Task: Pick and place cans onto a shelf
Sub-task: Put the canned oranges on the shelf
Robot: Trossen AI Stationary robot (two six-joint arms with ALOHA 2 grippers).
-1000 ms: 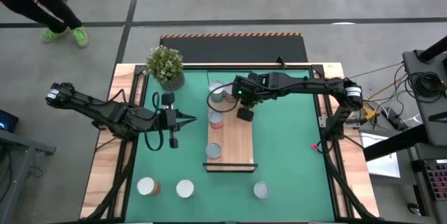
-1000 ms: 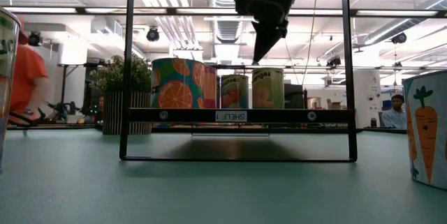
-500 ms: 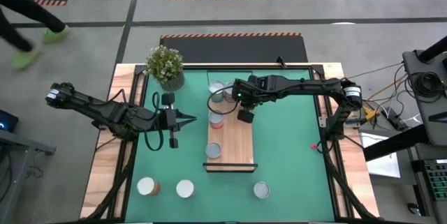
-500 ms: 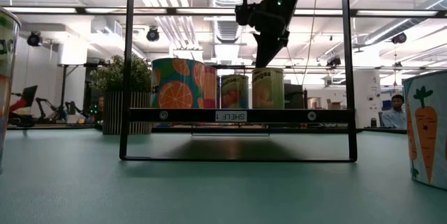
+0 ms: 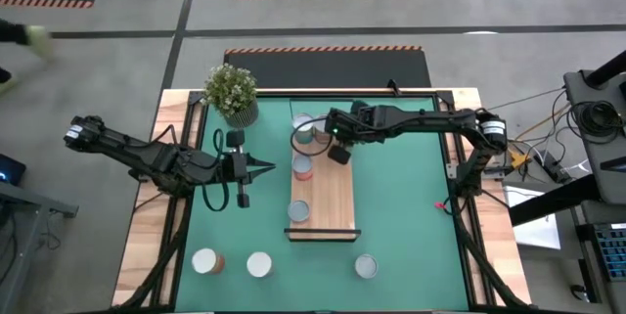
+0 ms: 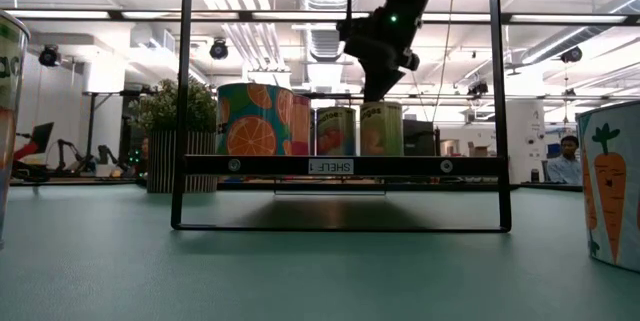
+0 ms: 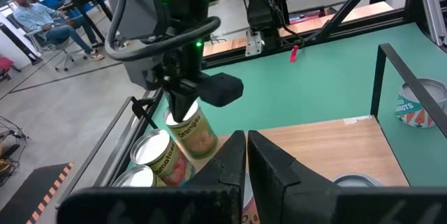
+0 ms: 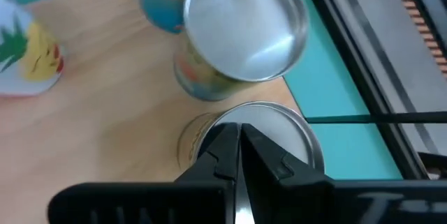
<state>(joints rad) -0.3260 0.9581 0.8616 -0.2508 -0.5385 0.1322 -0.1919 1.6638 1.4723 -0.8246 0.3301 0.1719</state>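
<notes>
The shelf (image 5: 333,201) is a light-wood plank in the middle of the green mat, raised on a black frame (image 6: 340,166). Cans stand on it: three at its far end (image 5: 305,130), one (image 5: 303,167) behind the middle and one (image 5: 298,211) near the front. My right gripper (image 5: 337,155) is shut and points steeply down over a silver-topped can (image 8: 272,137) at the far end, next to another can (image 8: 241,28). My left gripper (image 5: 269,167) is shut and hangs in the air left of the shelf with nothing in it. My right gripper's shut fingertips (image 8: 230,137) stand just over the round top of the orange-labelled can (image 7: 192,135), coming from above at a slant. Whether they touch the top, I cannot tell. The can stands on the shelf.
A potted plant (image 5: 231,92) stands at the mat's far left corner. Three loose cans sit near the front edge (image 5: 207,262), (image 5: 258,264), (image 5: 365,267). A carrot-labelled can (image 6: 612,186) is close to the low camera. People are in the room beyond the table.
My right gripper has sunk a little toward the cans at the shelf's far end, rolling and tipping steeper as it went; it stays shut. The cans have kept their places. A person walking beyond the table's far left has nearly left the picture.
</notes>
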